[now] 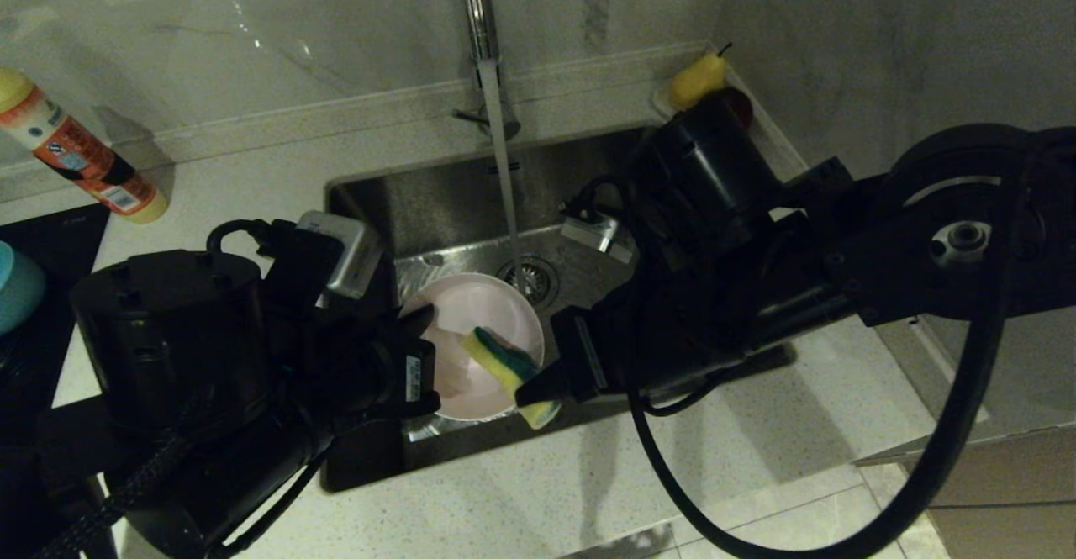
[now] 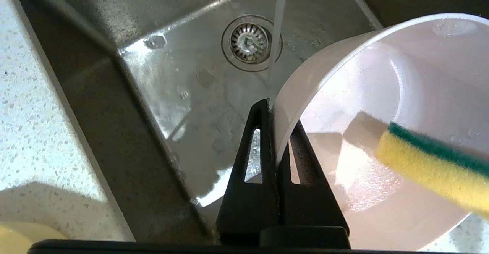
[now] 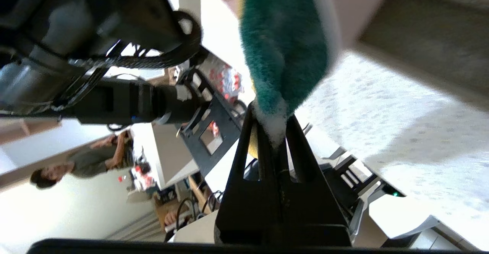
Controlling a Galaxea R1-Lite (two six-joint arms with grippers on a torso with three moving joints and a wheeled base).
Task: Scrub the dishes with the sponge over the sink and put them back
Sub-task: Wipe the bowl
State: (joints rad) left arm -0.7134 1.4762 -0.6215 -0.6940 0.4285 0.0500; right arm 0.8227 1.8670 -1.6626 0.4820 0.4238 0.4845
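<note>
Over the sink [image 1: 437,197] [image 2: 183,93] my left gripper [image 1: 424,324] [image 2: 279,120] is shut on the rim of the pale pink bowl [image 1: 479,332] [image 2: 382,93], which is tilted with its inside facing up. My right gripper [image 1: 534,391] [image 3: 272,122] is shut on one end of the sponge [image 1: 504,366] [image 2: 431,166] [image 3: 282,44]. The sponge's free end rests inside the bowl, green face to the side. Water runs from the tap beside the bowl onto the drain strainer [image 1: 530,277] [image 2: 250,42]. A teal bowl [image 1: 17,286] shows at the far left edge.
The faucet [image 1: 479,4] rises behind the sink. An orange and yellow bottle [image 1: 80,155] stands on the counter at the back left, beside a black hob [image 1: 42,231]. A yellow pear [image 1: 698,80] sits at the sink's back right corner. Speckled counter [image 1: 672,458] runs along the front.
</note>
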